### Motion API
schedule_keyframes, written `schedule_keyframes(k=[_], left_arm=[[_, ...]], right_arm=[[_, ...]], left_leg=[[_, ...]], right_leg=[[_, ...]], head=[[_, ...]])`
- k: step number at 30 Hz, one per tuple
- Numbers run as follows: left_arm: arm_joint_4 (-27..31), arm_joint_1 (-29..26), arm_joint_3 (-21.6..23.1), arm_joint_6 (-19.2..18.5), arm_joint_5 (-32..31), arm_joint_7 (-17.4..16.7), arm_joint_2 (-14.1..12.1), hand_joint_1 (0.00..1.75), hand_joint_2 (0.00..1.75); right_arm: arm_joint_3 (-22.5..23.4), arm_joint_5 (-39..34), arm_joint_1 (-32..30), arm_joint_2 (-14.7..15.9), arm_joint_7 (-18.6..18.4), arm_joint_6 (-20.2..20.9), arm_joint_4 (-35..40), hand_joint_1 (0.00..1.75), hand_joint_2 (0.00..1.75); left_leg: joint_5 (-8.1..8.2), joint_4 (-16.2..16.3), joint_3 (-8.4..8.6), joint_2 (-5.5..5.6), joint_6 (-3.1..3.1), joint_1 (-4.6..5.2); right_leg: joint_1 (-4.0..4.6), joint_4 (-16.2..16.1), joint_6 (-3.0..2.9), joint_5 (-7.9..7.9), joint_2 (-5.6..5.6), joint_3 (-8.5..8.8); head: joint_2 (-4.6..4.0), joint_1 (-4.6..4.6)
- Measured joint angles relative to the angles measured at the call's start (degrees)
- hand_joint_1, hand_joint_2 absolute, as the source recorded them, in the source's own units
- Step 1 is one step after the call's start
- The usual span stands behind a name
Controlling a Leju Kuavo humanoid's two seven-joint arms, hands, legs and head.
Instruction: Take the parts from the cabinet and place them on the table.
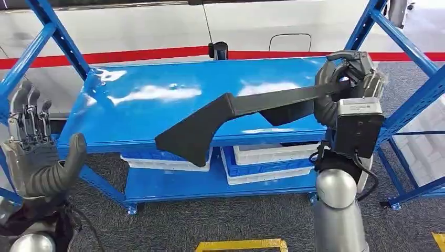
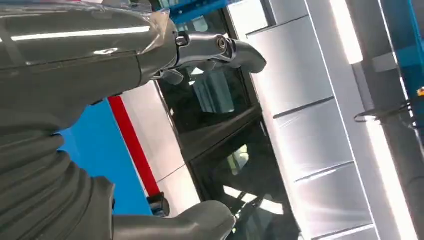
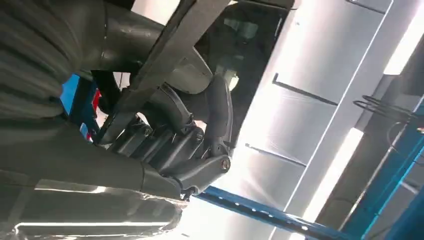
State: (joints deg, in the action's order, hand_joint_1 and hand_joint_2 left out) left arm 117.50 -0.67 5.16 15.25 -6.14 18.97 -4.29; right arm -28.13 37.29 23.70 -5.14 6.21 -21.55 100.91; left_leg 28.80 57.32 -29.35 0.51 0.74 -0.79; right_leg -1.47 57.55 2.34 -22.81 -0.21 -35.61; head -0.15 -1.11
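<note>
A long black part (image 1: 220, 118), a thin bar widening into a broad angled blade, hangs in the air over the front edge of the blue cabinet shelf (image 1: 157, 94). My right hand (image 1: 346, 79) grips the bar's thin end at the right of the head view, fingers wrapped around it. The right wrist view shows those fingers (image 3: 200, 135) curled over the dark bar (image 3: 160, 60). At the far left my left hand (image 1: 36, 152) is raised, fingers spread and upright, holding nothing. Its thumb (image 2: 200, 222) and a finger (image 2: 220, 50) stand apart in the left wrist view.
Blue uprights (image 1: 414, 52) frame the cabinet on both sides. White and blue trays (image 1: 267, 157) sit on the lower shelf. A small black object (image 1: 218, 51) stands at the shelf's back edge. Grey carpet with a yellow floor mark (image 1: 241, 244) lies below.
</note>
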Motion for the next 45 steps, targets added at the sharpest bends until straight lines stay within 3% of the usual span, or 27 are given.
schedule_keyframes(k=[3,4,6,8,10,11,13,14,17,18,21,22,24,25,27,28,29,32,34,35,37,38,40,42,43,44,45], left_arm=[[0.0,-0.7,0.0,-0.7,1.0,1.2,-0.7,0.0,1.75],[0.0,-0.7,0.0,-0.7,1.5,1.6,-0.7,0.0,1.75],[-0.2,-1.5,0.0,-1.0,2.0,2.2,-1.1,0.0,1.75],[-0.5,-2.1,0.0,-1.4,2.2,2.4,-1.2,0.0,1.75],[-0.9,-2.1,0.0,-1.4,2.5,2.4,-1.3,0.0,1.75],[-1.0,-2.1,0.1,-1.4,2.6,2.5,-1.4,0.0,1.75],[-1.2,-2.3,0.1,-1.3,2.6,2.5,-1.5,0.0,1.75],[-1.2,-2.4,0.1,-1.1,2.6,2.6,-1.6,0.0,1.75],[-1.2,-3.3,0.1,-0.6,2.6,2.6,-1.7,0.0,1.75],[-1.2,-3.5,0.1,-0.3,2.6,2.7,-1.9,0.0,1.75],[-1.2,-4.5,0.1,0.1,2.6,2.9,-2.0,0.0,1.75],[-1.2,-4.9,0.1,0.5,2.6,3.1,-2.0,0.0,1.75],[-1.1,-5.8,-0.1,0.9,2.6,3.4,-2.0,0.0,1.75],[-1.1,-6.1,-0.2,0.9,2.6,3.5,-2.0,0.0,1.75],[-0.9,-6.6,-0.3,0.9,2.6,3.7,-2.0,0.0,1.75],[-0.7,-6.7,-0.3,0.9,2.5,3.9,-2.0,0.0,1.75],[-0.5,-6.9,-0.4,1.0,2.5,4.1,-2.0,0.0,1.75],[-0.1,-8.4,-0.9,1.2,2.6,5.6,-2.1,0.0,1.75],[0.0,-8.9,-0.9,1.0,2.6,6.2,-2.1,0.0,1.75],[0.0,-9.2,-0.9,0.8,2.7,6.4,-2.1,0.0,1.75],[0.0,-9.9,-0.9,0.4,2.8,6.6,-2.1,0.0,1.75],[0.0,-10.2,-0.9,0.3,2.9,6.7,-2.1,0.0,1.75],[-0.2,-10.6,-0.9,-0.3,3.3,7.0,-2.1,0.0,1.75],[-0.2,-10.7,-0.9,-0.8,3.5,7.4,-2.1,0.0,1.75],[-0.2,-10.7,-0.9,-0.9,3.8,7.6,-2.1,0.0,1.75],[-0.2,-10.7,-1.0,-1.1,3.8,7.7,-2.3,0.0,1.75],[-0.2,-10.8,-1.0,-1.4,3.8,7.8,-2.3,0.0,1.75]], right_arm=[[0.6,0.4,-1.4,0.6,0.3,-0.2,0.7,1.75,1.75],[1.1,0.4,-1.5,1.2,0.5,-0.3,1.0,1.75,1.75],[1.5,0.8,-2.5,2.2,0.7,-0.7,1.6,1.75,1.75],[2.0,0.9,-4.0,3.1,0.8,-0.9,1.9,1.75,1.75],[2.5,0.9,-4.6,3.8,0.9,-0.9,1.9,1.75,1.75],[2.6,0.9,-4.6,4.0,1.0,-1.0,2.0,1.75,1.75],[2.6,0.7,-4.6,4.4,1.2,-1.0,2.4,1.75,1.75],[2.6,0.5,-4.6,4.5,1.4,-1.0,2.5,1.75,1.75],[2.6,-0.2,-4.9,5.0,1.7,-1.1,2.4,1.75,1.75],[2.6,-0.4,-4.8,5.1,1.7,-1.1,2.4,1.75,1.75],[2.6,-1.0,-4.9,5.3,1.9,-1.1,2.0,1.75,1.75],[2.6,-1.2,-4.9,5.3,2.2,-1.1,1.7,1.75,1.75],[2.6,-1.3,-5.1,5.4,2.5,-1.1,1.4,1.75,1.75],[2.6,-1.3,-5.2,5.4,2.6,-1.1,1.2,1.75,1.75],[2.6,-1.3,-5.2,5.4,2.7,-1.1,1.1,1.75,1.75],[2.6,-1.3,-5.2,5.4,2.7,-1.1,1.1,1.75,1.75],[2.6,-1.3,-5.1,5.4,2.7,-1.2,1.1,1.75,1.75],[2.3,-0.4,-5.2,5.1,2.6,-1.2,1.0,1.75,1.75],[2.3,0.4,-5.4,5.1,2.3,-1.3,1.1,1.75,1.75],[2.3,0.7,-5.5,5.1,2.2,-1.4,1.1,1.75,1.75],[2.4,1.0,-6.1,5.1,1.9,-1.6,1.1,1.75,1.75],[2.4,1.1,-6.6,5.1,1.8,-1.7,1.1,1.75,1.75],[2.5,1.3,-7.3,5.2,1.7,-1.9,1.1,1.75,1.75],[2.6,1.4,-7.7,5.4,1.9,-2.2,1.1,1.75,1.75],[2.8,1.4,-7.8,5.5,2.1,-2.4,1.3,1.75,1.75],[2.8,1.4,-7.9,5.5,2.3,-2.5,1.4,1.75,1.75],[2.9,1.4,-8.4,5.6,2.4,-2.6,1.5,1.75,1.75]], left_leg=[[-1.52,-0.3,-1.02,-0.12,-2.18,0.61],[-2.28,-0.5,-1.69,-0.41,-2.87,0.38],[-3.52,-0.5,-3.46,-0.56,-3.58,0.55],[-4.72,-0.4,-5.11,-0.6,-3.87,0.91],[-5.92,-0.4,-6.66,-0.54,-3.97,1.42],[-6.57,-0.4,-7.41,-0.51,-3.97,1.7],[-7.65,-0.3,-8.39,-0.52,-3.67,1.98],[-8.2,-0.2,-8.6,-0.75,-3.43,2.08],[-9.67,-0.8,-8.65,-0.88,-2.51,1.93],[-8.87,-0.3,-9.26,-0.49,-2.2,1.76],[0.99,9.7,-12.36,-0.32,-0.87,1.12],[3.12,14.2,-13.44,-0.33,-0.48,0.87],[2.46,17.7,-12.99,-0.35,-0.02,0.41],[0.64,15.9,-11.13,-0.36,0.07,0.22],[-2.21,5.9,-3.73,-0.34,-0.27,0.15],[-0.49,1.4,-1.01,-0.34,-0.63,0.26],[-0.04,-0.5,0.44,-0.32,-0.81,0.47],[-0.88,-1.1,-0.09,-0.33,-2.12,1.25],[-2.41,-2.1,-0.48,-0.71,-3.42,0.59],[-2.88,-2.1,-1.09,-0.75,-3.85,0.52],[-3.71,-2.1,-2.25,-0.8,-3.83,0.52],[-4.2,-2.0,-2.95,-0.81,-3.74,0.49],[-5.0,-1.7,-4.24,-0.8,-3.27,0.22],[-5.39,-0.9,-5.4,-0.79,-2.64,-0.3],[-5.56,-0.3,-6.16,-0.75,-2.21,-0.2],[-5.84,0.1,-6.97,-0.72,-1.76,0.11],[-6.27,0.2,-7.02,-0.62,-1.36,0.28]], right_leg=[[0.05,-0.6,1.58,1.29,0.05,-0.57],[-0.37,1.3,0.92,-1.18,0.03,-2.18],[0.02,10.6,-0.43,-7.48,0.07,-5.45],[0.39,17.2,-0.33,-9.33,0.07,-6.49],[0.77,15.1,0.2,-7.36,0.07,-3.53],[1.0,11.1,0.13,-6.1,0.06,-0.44],[2.05,0.7,-1.58,-7.22,0.05,7.48],[2.12,-1.8,-1.83,-7.59,-0.11,8.54],[2.22,-2.0,-2.61,-6.19,0.0,7.18],[1.08,-2.3,-2.84,-5.51,-0.25,7.06],[1.24,-2.2,-3.8,-3.53,-0.38,5.21],[1.26,-2.1,-3.72,-2.94,-0.39,4.39],[1.2,-1.7,-3.46,-1.98,-0.39,2.82],[1.16,-1.4,-3.27,-1.64,-0.39,2.09],[1.07,-0.9,-2.82,-1.1,-0.38,0.9],[1.1,-0.7,-2.47,-0.86,-0.42,0.61],[1.33,-0.7,-2.2,-0.68,-0.44,0.34],[0.81,-1.0,-0.66,0.62,-0.69,0.22],[1.08,0.9,-0.67,-1.59,-0.43,-1.26],[1.05,4.6,-1.22,-4.5,-0.12,-2.39],[0.62,13.2,-1.38,-8.98,-0.03,-4.98],[0.48,16.6,-0.95,-10.06,-0.04,-5.71],[-0.02,15.3,0.65,-8.47,-0.05,-3.33],[-0.66,6.1,2.27,-5.37,-0.08,2.82],[-0.9,0.8,2.67,-6.44,-0.04,5.49],[0.13,-0.4,2.39,-6.69,0.39,6.84],[-0.13,0.1,2.09,-6.55,0.37,5.97]], head=[[0.0,0.02],[0.0,0.06],[0.0,0.63],[0.0,0.74],[0.0,0.74],[0.0,0.76],[0.0,0.72],[0.0,0.53],[0.0,0.63],[0.0,0.81],[0.0,0.28],[0.0,0.28],[0.0,0.28],[0.0,0.26],[0.0,0.24],[0.0,0.26],[0.0,0.3],[0.0,0.32],[0.0,0.35],[0.0,0.8],[0.0,0.72],[0.0,0.92],[0.0,0.96],[0.0,0.94],[0.0,1.02],[0.0,1.31],[0.0,1.04]])
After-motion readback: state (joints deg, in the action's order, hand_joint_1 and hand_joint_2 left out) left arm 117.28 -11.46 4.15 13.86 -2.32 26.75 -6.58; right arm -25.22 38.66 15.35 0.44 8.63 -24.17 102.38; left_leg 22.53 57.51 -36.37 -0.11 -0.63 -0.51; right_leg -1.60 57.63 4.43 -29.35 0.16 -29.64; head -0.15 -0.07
